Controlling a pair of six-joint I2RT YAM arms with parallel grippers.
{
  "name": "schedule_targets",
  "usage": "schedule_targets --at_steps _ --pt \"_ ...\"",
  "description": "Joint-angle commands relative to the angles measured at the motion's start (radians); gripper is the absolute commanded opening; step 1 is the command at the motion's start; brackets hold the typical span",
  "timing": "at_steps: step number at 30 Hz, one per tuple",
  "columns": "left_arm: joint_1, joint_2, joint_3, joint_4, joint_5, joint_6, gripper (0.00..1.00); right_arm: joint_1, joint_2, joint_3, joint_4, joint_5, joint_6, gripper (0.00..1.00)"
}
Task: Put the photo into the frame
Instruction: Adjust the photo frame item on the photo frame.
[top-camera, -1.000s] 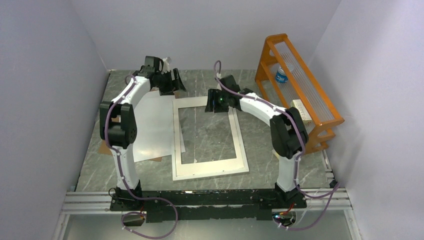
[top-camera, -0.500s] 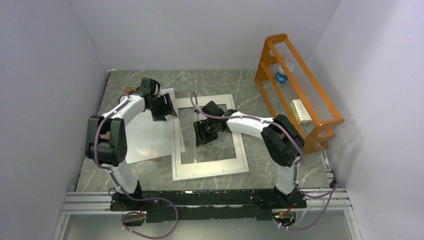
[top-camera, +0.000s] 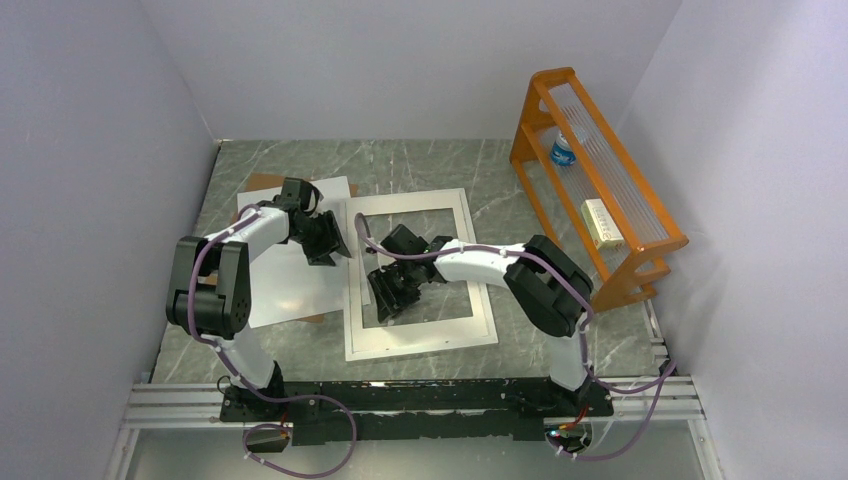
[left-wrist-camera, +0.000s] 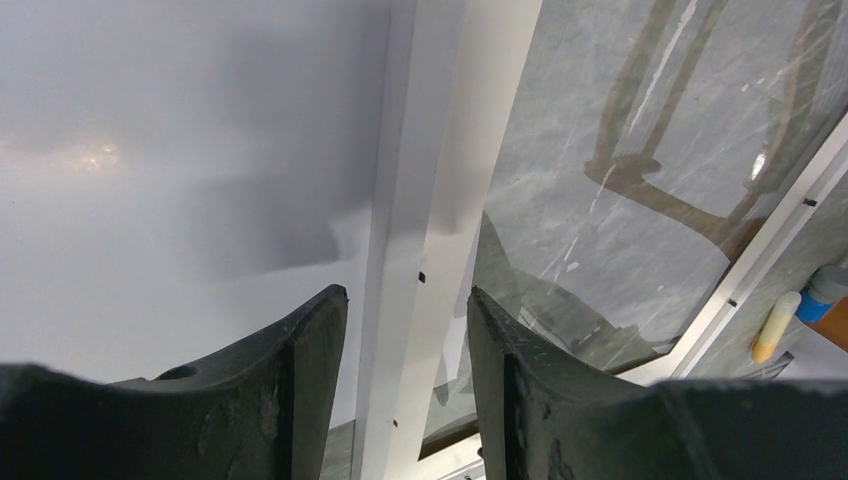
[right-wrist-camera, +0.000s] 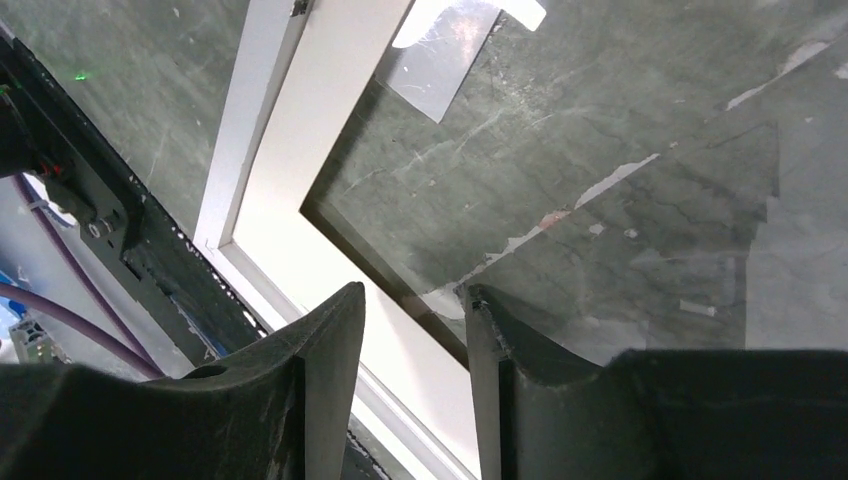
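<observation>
The frame (top-camera: 420, 342) lies flat mid-table, a white rectangle around a glass pane that shows the marble beneath. Left of it lies a plain white sheet (top-camera: 285, 285), the photo with its white reverse up; no printed side shows. My left gripper (top-camera: 330, 245) hangs over the frame's left rail (left-wrist-camera: 420, 150), open, with one finger on each side of it and the white sheet (left-wrist-camera: 180, 150) beside it. My right gripper (top-camera: 390, 290) hovers open over the near-left inner corner of the frame (right-wrist-camera: 290, 130), with nothing between its fingers.
A brown board (top-camera: 262, 182) peeks out from under the white sheet. An orange rack (top-camera: 600, 180) stands at the right with a bottle (top-camera: 563, 150) and a small box (top-camera: 600, 222). White walls close in on three sides, and a metal rail (top-camera: 420, 395) runs along the near edge.
Both arms drew back toward the near side and came lower. The left gripper went from the far edge to the frame's left rail and the right from the far rail to the near-left corner. Both jaws narrowed.
</observation>
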Motion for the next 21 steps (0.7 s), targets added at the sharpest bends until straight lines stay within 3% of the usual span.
schedule_targets --at_steps 1,21 --pt "0.003 0.011 0.013 0.022 0.045 -0.012 0.54 0.02 0.029 0.021 -0.007 -0.035 -0.04 0.46" --pt "0.004 0.056 0.039 0.023 0.081 -0.001 0.57 0.031 0.024 0.038 -0.111 -0.183 -0.085 0.43"
